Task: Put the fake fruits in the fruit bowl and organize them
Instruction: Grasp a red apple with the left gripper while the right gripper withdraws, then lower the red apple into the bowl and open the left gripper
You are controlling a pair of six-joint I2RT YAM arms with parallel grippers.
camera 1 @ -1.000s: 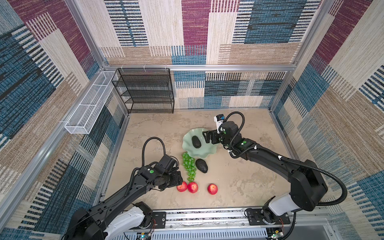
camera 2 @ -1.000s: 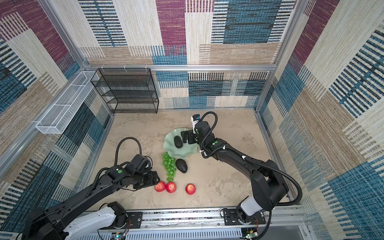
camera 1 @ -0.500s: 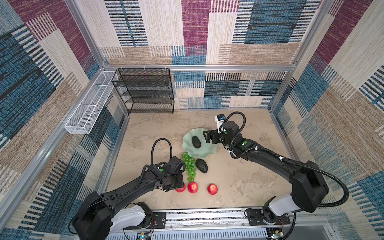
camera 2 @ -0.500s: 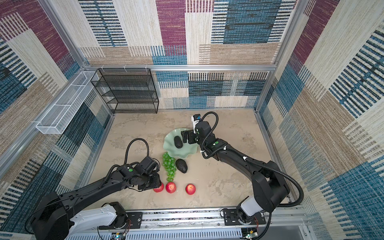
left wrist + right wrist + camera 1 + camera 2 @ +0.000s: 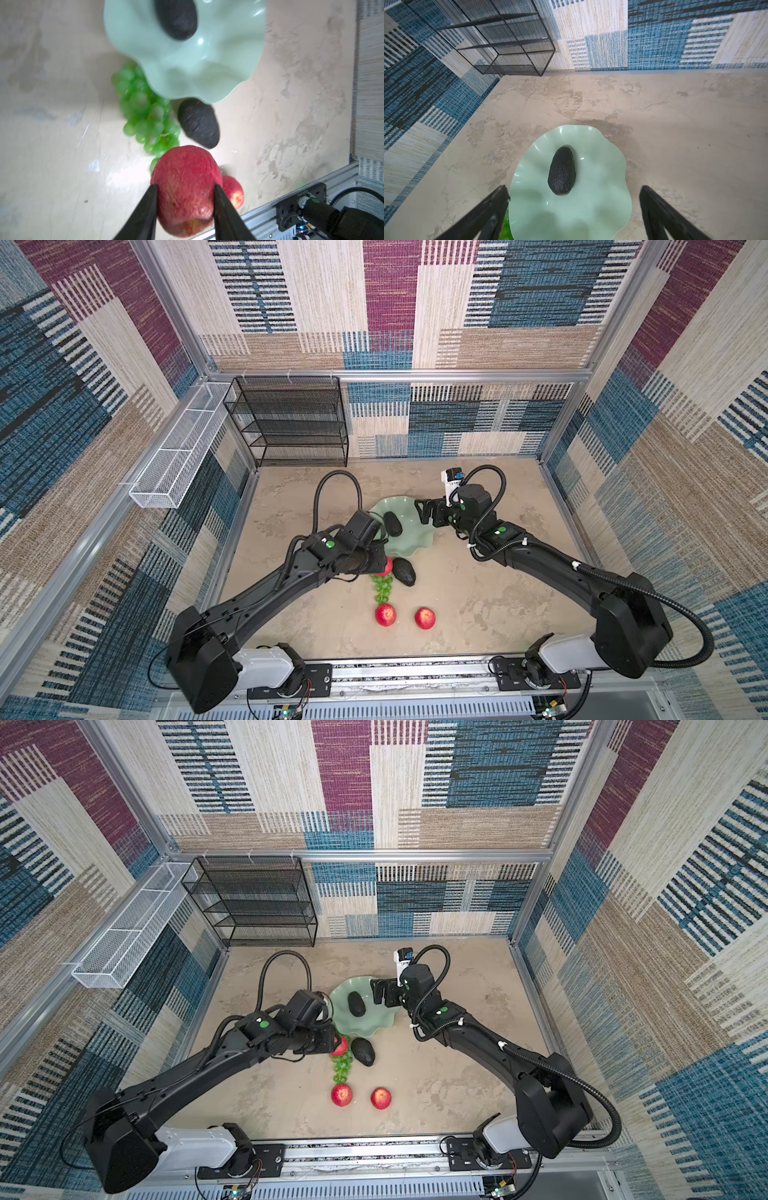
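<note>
My left gripper point(image 5: 185, 187) is shut on a red apple point(image 5: 185, 191) point(image 5: 386, 566), held above the green grapes point(image 5: 383, 587) point(image 5: 145, 116) just short of the near rim of the mint-green fruit bowl point(image 5: 409, 539) point(image 5: 187, 68). One dark avocado point(image 5: 392, 523) point(image 5: 562, 173) lies in the bowl. A second avocado point(image 5: 404, 571) lies on the table beside the grapes. Two more apples point(image 5: 385, 615) point(image 5: 424, 617) sit nearer the front. My right gripper point(image 5: 422, 512) point(image 5: 575, 190) hangs open and empty over the bowl's right rim.
A black wire shelf point(image 5: 291, 423) stands at the back left against the wall. A white wire basket point(image 5: 178, 452) hangs on the left wall. The metal rail point(image 5: 395, 672) carrying both arm bases runs along the front edge.
My left gripper has closed on the leftmost apple, lifted it off the table and carried it over the grapes toward the bowl. The right arm has barely moved.
</note>
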